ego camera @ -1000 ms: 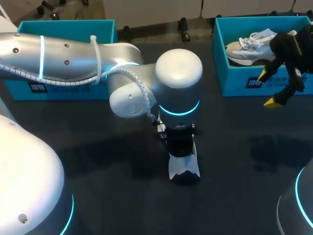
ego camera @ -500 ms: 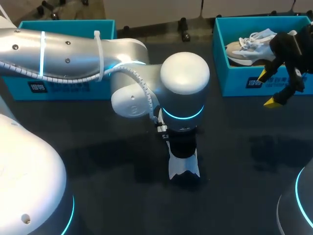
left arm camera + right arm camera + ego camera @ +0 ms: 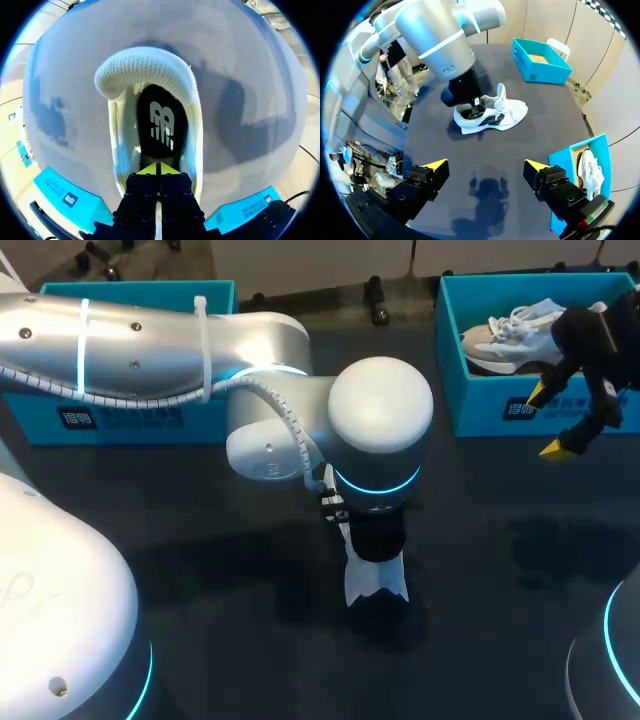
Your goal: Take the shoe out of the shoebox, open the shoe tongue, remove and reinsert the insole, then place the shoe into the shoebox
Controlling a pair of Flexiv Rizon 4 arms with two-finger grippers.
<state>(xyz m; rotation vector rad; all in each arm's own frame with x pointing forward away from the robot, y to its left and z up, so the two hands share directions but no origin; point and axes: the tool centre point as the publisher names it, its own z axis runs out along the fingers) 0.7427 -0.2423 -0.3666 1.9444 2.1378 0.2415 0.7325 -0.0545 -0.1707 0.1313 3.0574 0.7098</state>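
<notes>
Left gripper [image 3: 159, 169]: tips pressed together, down inside shoe [image 3: 145, 70] mid-bench [image 3: 200, 540], at black insole [image 3: 161, 125]; pinch unclear. Right gripper [image 3: 485, 166]: wide open, empty, near right edge. Two shoes, two boxes: second shoe [image 3: 505, 335] inside far-right shoebox [image 3: 480, 405]; far-left shoebox [image 3: 130, 420].

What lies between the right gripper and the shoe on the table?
Only bare table lies between right gripper and shoe, in the right wrist view.

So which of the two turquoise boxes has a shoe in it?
The turquoise cardboard shoebox beside the right gripper: a white lace-up sneaker lies inside. The other turquoise box shows only its bare brown floor.
</notes>
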